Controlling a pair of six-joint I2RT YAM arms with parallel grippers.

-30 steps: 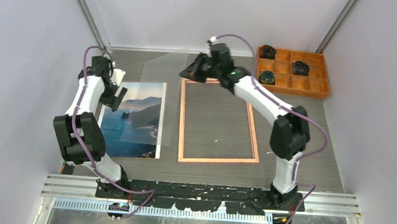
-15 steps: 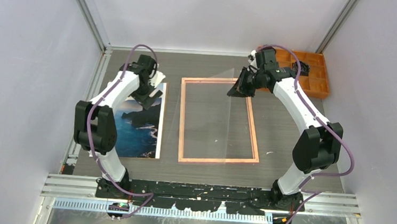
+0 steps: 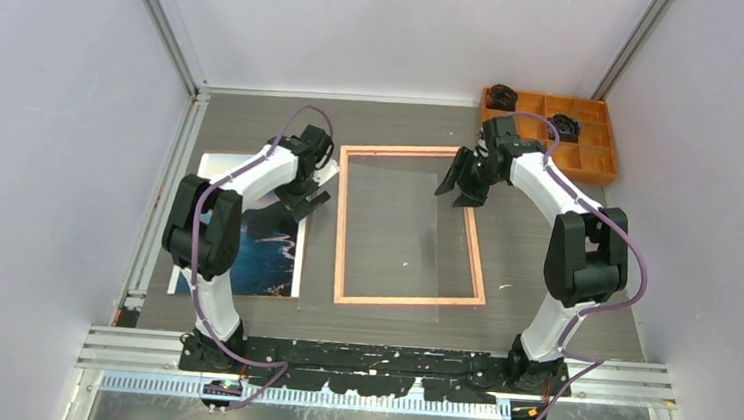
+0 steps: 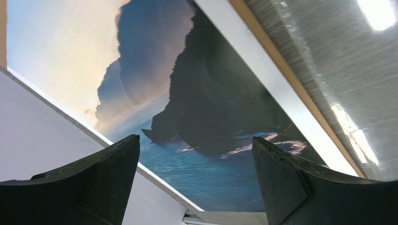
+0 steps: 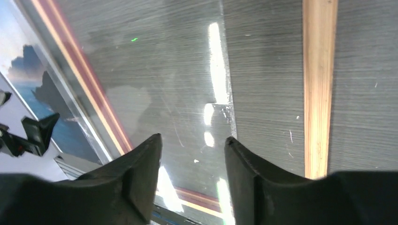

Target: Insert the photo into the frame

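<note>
We look down on the photo (image 3: 265, 247), lying flat at 9 o'clock of the frame (image 3: 476, 253) and not yet inside it. Our left gripper (image 3: 311, 193) hovers at the photo's 3 o'clock edge with its fingers spread and empty, probably ready to lift it. The right gripper (image 3: 458, 189) is only about half open at the frame's 1 o'clock. Only the right wrist view makes the clear sheet (image 5: 178, 84) obvious across the frame.
</note>
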